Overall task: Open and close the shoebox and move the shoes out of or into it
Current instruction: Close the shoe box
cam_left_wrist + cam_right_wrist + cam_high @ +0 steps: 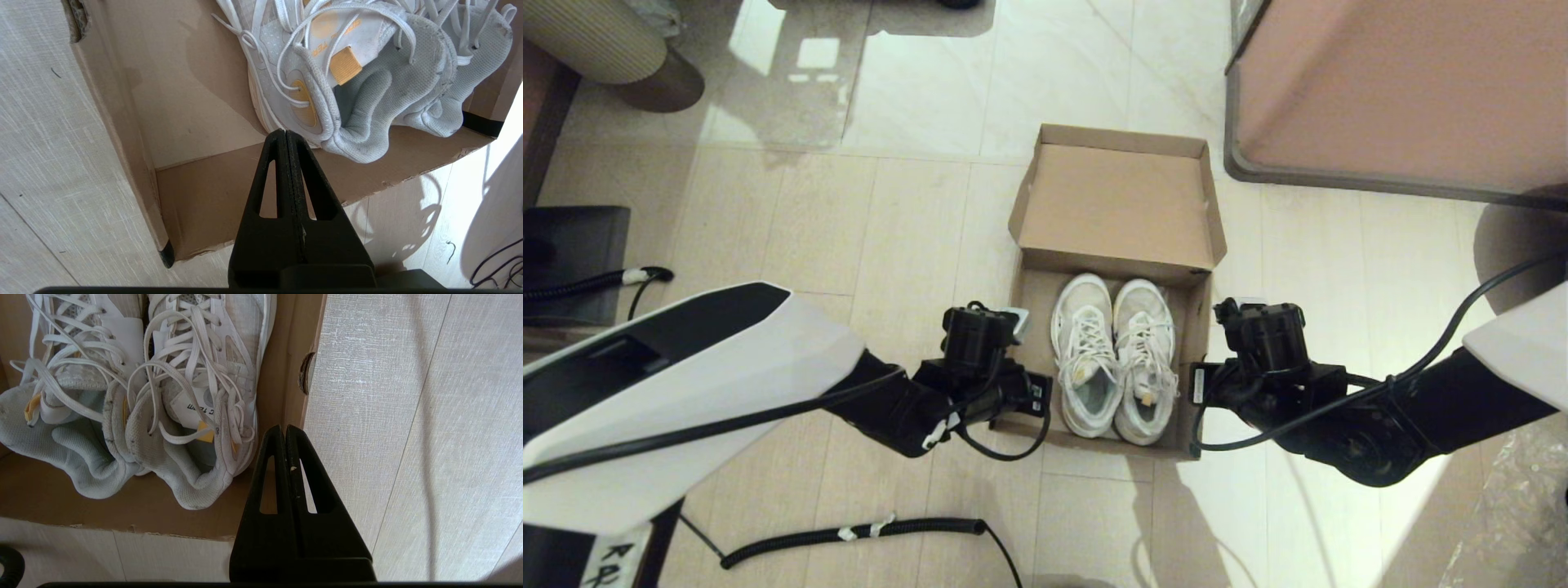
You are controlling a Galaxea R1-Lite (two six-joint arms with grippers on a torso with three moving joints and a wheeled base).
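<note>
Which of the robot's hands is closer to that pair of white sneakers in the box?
Neither clearly. The left hand is at the box's left side, shut, its tip by the left shoe's heel. The right hand is at the right side, shut, beside the sneakers.

shoes side by side in shoebox; cabinet behind, right

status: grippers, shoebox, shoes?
Left gripper and right gripper shut, empty, flanking shoebox. Lid open, shoes inside. Nothing blocking.
</note>
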